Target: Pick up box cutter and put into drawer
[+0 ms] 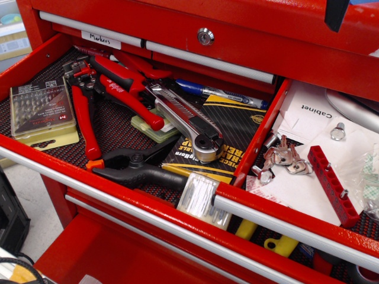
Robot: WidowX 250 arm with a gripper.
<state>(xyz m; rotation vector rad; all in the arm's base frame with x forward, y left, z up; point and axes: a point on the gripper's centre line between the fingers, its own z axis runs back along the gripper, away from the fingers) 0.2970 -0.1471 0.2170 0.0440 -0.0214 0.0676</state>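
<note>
Box cutter (186,118) still lay untouched among pliers (112,89) in mesh-lined left compartment, not yet moved to paper-strewn drawer (296,216) at right; hand can't be made out, state unknown

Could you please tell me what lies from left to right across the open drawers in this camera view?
Drill bit case → red pliers → box cutter → keys → red bit holder.

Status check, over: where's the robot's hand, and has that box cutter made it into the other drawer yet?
Can't make out where gripper is from this view. Box cutter lying in left mesh drawer, across pliers. Paper-lined drawer open, nothing blocking.
</note>
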